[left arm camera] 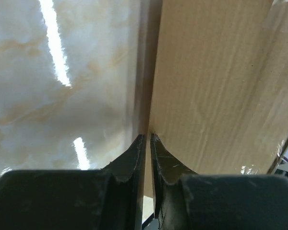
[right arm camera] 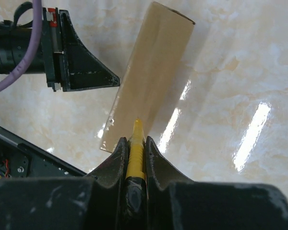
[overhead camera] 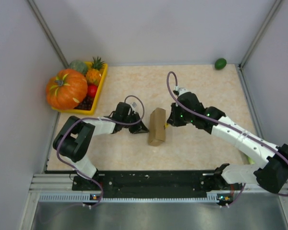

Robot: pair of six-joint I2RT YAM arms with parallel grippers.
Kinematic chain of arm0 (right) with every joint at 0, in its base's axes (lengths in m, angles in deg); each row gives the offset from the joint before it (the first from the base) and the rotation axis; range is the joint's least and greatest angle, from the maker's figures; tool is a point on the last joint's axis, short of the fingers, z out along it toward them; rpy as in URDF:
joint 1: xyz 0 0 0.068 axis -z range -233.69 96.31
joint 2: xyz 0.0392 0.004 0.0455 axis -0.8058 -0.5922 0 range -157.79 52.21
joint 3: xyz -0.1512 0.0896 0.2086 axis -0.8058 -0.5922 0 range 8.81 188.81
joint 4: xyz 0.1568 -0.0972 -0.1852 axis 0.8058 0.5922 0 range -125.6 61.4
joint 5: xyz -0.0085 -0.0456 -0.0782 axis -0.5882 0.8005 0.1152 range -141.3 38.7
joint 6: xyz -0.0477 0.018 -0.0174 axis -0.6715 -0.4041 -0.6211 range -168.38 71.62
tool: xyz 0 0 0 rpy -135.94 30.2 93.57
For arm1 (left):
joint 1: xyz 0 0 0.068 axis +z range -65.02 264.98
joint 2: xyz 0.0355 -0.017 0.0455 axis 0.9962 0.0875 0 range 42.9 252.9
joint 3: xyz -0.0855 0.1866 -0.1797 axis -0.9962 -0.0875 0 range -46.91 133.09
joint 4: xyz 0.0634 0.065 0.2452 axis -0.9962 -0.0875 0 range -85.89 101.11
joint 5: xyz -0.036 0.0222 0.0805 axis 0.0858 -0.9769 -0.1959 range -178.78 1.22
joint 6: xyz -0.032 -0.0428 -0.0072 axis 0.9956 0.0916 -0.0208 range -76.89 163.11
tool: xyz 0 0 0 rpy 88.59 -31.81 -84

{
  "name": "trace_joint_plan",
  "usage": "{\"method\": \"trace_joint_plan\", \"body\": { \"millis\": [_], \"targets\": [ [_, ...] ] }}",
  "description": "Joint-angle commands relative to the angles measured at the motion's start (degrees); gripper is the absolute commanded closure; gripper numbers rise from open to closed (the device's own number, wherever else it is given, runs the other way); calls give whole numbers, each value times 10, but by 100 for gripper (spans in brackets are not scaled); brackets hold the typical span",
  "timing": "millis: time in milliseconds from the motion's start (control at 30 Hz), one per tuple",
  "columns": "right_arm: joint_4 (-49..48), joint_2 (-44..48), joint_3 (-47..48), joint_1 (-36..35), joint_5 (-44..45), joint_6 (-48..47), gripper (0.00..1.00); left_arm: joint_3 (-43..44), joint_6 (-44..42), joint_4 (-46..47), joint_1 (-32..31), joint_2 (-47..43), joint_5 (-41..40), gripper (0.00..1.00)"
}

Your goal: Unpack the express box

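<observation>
The express box [overhead camera: 157, 126], a small oblong brown cardboard box, lies in the middle of the table between both arms. My left gripper [overhead camera: 143, 128] is shut and empty, its tips pressed against the box's left side; the left wrist view shows the cardboard wall [left arm camera: 216, 86] right at the closed tips [left arm camera: 146, 138]. My right gripper [overhead camera: 169, 122] is shut on the yellow utility knife [right arm camera: 135, 146], whose tip points at the taped top of the box [right arm camera: 153, 72] about halfway along. The left gripper also shows in the right wrist view [right arm camera: 113, 80].
A yellow fruit tray [overhead camera: 97, 96] with a pumpkin [overhead camera: 66, 88], pineapple and other fruit stands at the back left. A green fruit [overhead camera: 220, 63] lies at the back right corner. Grey walls enclose the table; the black rail [overhead camera: 149, 181] runs along the near edge.
</observation>
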Motion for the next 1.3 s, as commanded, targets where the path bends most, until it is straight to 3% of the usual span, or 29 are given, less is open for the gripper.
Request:
{"method": "trace_joint_plan", "body": {
  "millis": [0, 300, 467, 600, 867, 1033, 1267],
  "targets": [
    [-24, -9, 34, -7, -11, -13, 100, -4, -27, -34, 3, -4, -23, 86],
    [-27, -8, 44, -8, -2, -15, 100, 5, -36, -64, 6, -23, -40, 84],
    [-29, 16, 26, -18, -20, -24, 100, 38, -70, -141, 10, -77, -98, 81],
    [-55, 50, 10, -92, 24, -69, 100, 88, -116, -212, 11, -127, -142, 76],
    [-183, 77, -83, -225, 118, -99, 100, 217, -147, -215, 19, -124, -143, 69],
    [-290, 34, -106, -301, 197, -147, 100, 281, -157, -151, 20, -44, -8, 64],
    [-365, -91, -87, -328, 308, -210, 100, 359, -169, -116, 18, 50, 144, 61]
  ]
}}
